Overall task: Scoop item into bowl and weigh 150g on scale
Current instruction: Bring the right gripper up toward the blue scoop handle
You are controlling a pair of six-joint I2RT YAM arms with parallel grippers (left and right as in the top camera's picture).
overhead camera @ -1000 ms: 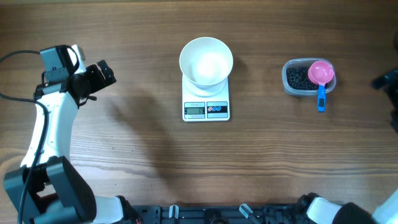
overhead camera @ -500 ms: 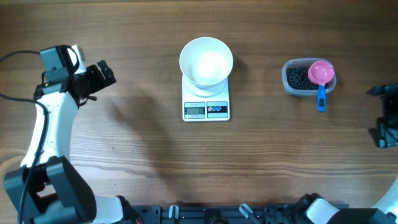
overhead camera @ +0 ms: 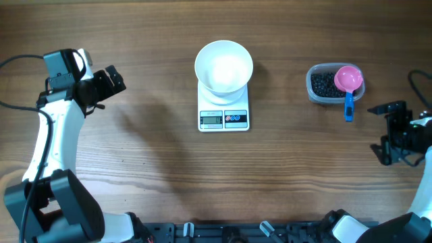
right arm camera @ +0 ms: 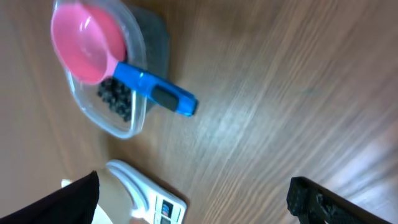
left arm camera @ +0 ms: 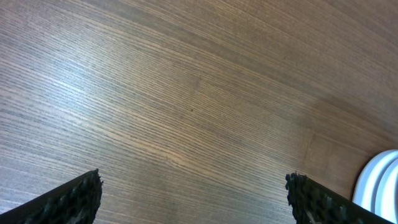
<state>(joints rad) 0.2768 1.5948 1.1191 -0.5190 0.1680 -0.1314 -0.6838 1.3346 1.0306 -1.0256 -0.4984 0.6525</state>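
**No legible text in any view**

Nothing could be read. The scale (overhead camera: 223, 108), near the middle of the worktop (overhead camera: 135, 169), carried the only candidates: its grey display (overhead camera: 211, 121) and the panel around its two buttons (overhead camera: 235, 119). Both were too small to make out from overhead and blurred in the right wrist view. The blue scoop handle (right arm camera: 144, 83) bore a dark inset with no readable mark.

You see clear plastic tub (overhead camera: 312, 96) at right of wooden table (overhead camera: 283, 175); pink scoop (overhead camera: 349, 79) rests across its rim, blue handle sticking out past edge.
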